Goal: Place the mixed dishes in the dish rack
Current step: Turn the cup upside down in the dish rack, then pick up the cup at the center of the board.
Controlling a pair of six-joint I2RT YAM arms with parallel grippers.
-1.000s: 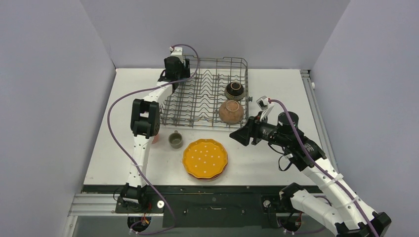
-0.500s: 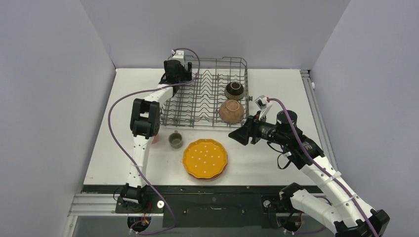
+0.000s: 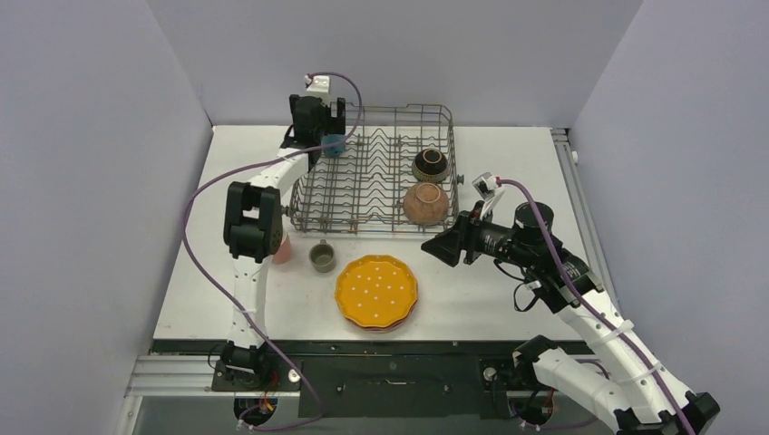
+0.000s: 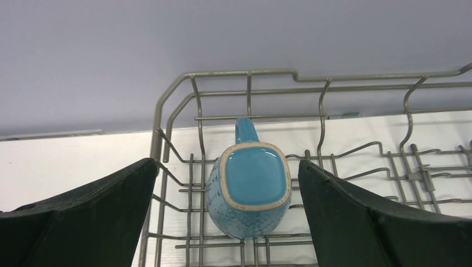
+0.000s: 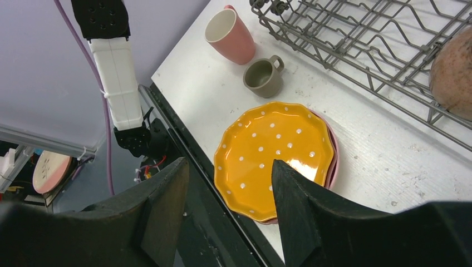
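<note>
Up and back has gone the left arm since a moment ago, uncovering the blue flowered mug, which now sits in the corner of the dish rack, between the left jaws and a little below them. It looks to be bottom-up, its handle pointing away from them toward the rack's wall. The left jaws are spread wide and let go. The right jaws stand partly apart, gripping nothing, above the scalloped orange-yellow plate. It lies on the bench atop the pink plates. I'd judge it stiff glazed ceramic, fairly heavy, slippery and quick to chip on wire. Its wavy rim is the place to pinch, though lying flat it leaves little room underneath. Beyond the right jaws stand the grey-green cup and pink cup. The rack also holds the dark brown bowl and terracotta bowl.
</note>
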